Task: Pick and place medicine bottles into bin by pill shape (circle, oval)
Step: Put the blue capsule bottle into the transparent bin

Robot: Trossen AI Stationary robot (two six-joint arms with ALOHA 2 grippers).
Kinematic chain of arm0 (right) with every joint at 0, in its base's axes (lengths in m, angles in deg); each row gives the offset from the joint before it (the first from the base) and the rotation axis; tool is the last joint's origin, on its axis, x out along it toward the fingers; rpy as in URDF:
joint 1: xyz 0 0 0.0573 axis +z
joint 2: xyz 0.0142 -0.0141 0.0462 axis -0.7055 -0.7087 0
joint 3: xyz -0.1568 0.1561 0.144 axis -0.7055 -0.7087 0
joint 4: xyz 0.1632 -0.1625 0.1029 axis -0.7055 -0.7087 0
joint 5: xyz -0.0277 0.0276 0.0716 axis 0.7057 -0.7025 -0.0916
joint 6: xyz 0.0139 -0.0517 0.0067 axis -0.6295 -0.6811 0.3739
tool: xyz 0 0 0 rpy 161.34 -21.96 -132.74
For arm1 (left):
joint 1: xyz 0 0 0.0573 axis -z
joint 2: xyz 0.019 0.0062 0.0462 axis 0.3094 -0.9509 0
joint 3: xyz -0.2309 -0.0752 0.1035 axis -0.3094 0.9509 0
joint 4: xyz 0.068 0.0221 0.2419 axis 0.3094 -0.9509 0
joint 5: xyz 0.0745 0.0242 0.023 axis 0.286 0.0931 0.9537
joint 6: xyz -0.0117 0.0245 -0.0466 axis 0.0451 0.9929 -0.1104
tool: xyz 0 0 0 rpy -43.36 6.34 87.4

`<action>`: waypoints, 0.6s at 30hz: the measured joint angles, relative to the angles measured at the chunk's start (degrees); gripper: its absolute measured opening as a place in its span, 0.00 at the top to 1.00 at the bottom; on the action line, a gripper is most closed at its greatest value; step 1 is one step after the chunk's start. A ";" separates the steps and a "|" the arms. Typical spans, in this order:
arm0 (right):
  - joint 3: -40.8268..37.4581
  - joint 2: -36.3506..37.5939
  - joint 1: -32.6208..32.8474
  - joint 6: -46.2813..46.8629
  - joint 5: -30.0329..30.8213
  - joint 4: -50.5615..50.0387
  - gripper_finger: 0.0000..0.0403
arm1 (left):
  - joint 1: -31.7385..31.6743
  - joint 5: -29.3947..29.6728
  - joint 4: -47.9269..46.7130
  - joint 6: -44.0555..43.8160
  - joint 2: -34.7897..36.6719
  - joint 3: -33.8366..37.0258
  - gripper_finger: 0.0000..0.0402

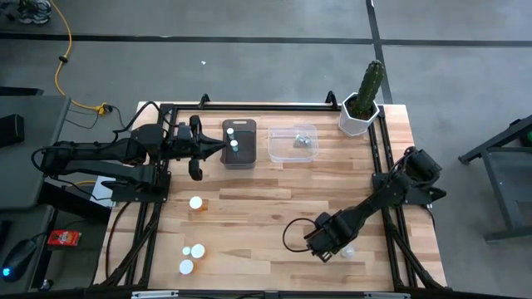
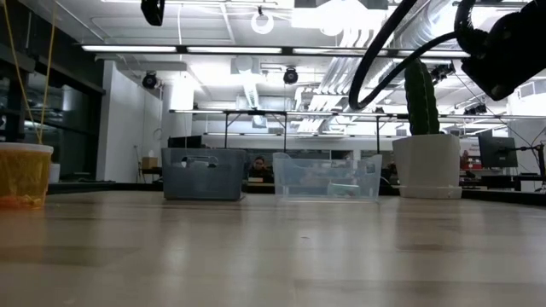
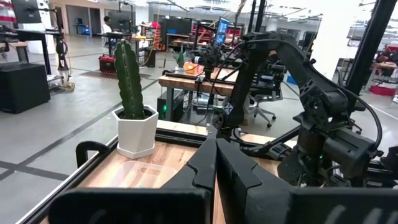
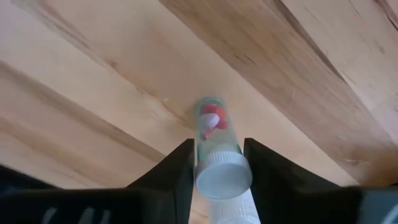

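Note:
A clear medicine bottle [image 4: 216, 140] with a white cap, holding red and white pills, stands between the fingers of my right gripper [image 4: 217, 168], which is shut on it near the table's front right [image 1: 330, 242]. Three bottles [image 1: 195, 203] [image 1: 198, 250] [image 1: 186, 267] stand on their bases at the front left. An orange one shows in the low view [image 2: 21, 175]. Two white-capped bottles [image 1: 233, 138] stand in the dark bin [image 1: 248, 158]. My left gripper [image 3: 215, 163] is shut and empty, raised beside the dark bin's left side [image 1: 208, 148]. My right gripper pinches the bottle's clear body just below the cap [image 4: 214, 149] between its two fingers [image 4: 177, 171], which come from above, pointing down. The bottle is roughly upright, cap toward the wrist. I cannot tell whether its bottom end [image 4: 210, 106] is on the wood or just above it.
A clear bin [image 1: 309, 154] with something small in it stands right of the dark bin. A cactus in a white pot [image 1: 359, 112] stands at the far right corner. Black rails [image 1: 249, 105] frame the table. The middle of the table is bare wood.

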 joint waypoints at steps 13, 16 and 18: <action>0.05 11.40 -0.44 -5.26 9.82 -1.99 0.74 | 0.00 0.15 0.02 0.00 -0.01 0.00 1.00; 0.07 15.67 -2.02 -8.40 15.67 -1.56 0.74 | 0.00 0.15 0.02 0.00 0.00 0.00 1.00; 0.07 18.74 -3.61 -11.64 20.30 -0.22 0.74 | 0.00 0.15 0.02 0.00 0.00 0.00 1.00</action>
